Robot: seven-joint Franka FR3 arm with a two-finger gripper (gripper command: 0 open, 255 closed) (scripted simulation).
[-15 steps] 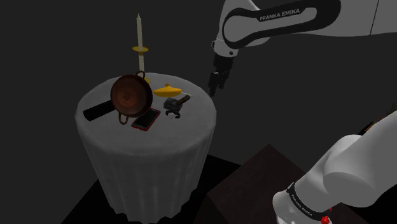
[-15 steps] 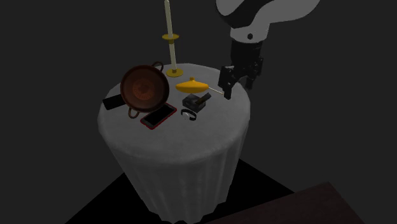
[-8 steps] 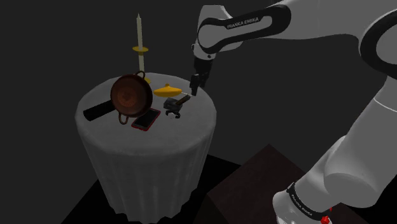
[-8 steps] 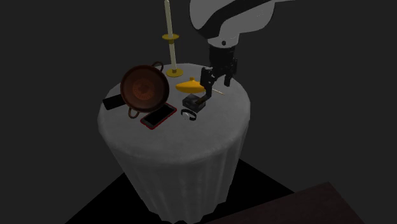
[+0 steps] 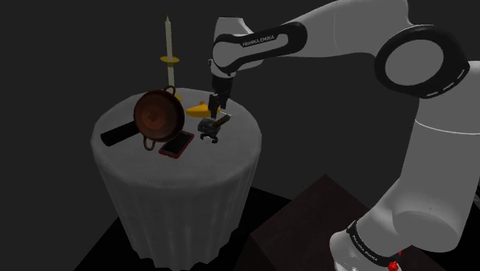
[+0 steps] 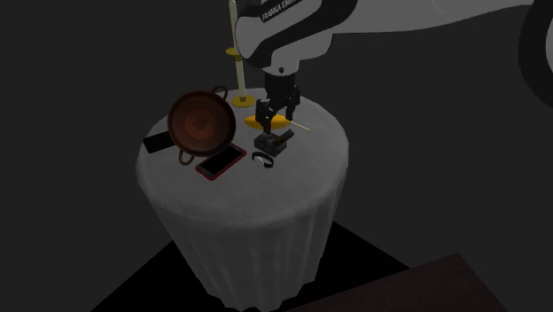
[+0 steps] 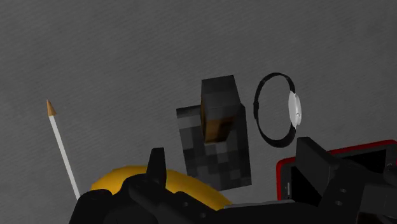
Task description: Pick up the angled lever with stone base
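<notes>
On the arm's (image 5: 258, 40) white upper link, read "FRANKA EMIKA" in white capitals on a black band in the shoulder view; caught part of the same lettering at the top edge of the second exterior view. Found the lever (image 7: 216, 137) on the table's (image 5: 177, 192) white cloth, near the middle of the round top, just beside a watch (image 7: 294, 108) and a yellow dish (image 7: 121, 181), with a red-edged phone (image 5: 176, 145) close by. Noted its blocky grey base lying lengthwise, running roughly away from the gripper (image 5: 213, 104) in the wrist view. Saw the brown lever arm slanting up from that base toward the shoulder view's right. Placed the gripper just above the lever, fingers spread wide on either side of the base and touching nothing. Made out a white stick (image 7: 62, 149) with a brown tip beside the dish, then a copper pan (image 5: 159, 115) and a tall candle (image 5: 168, 35) farther toward the shoulder view's left.
</notes>
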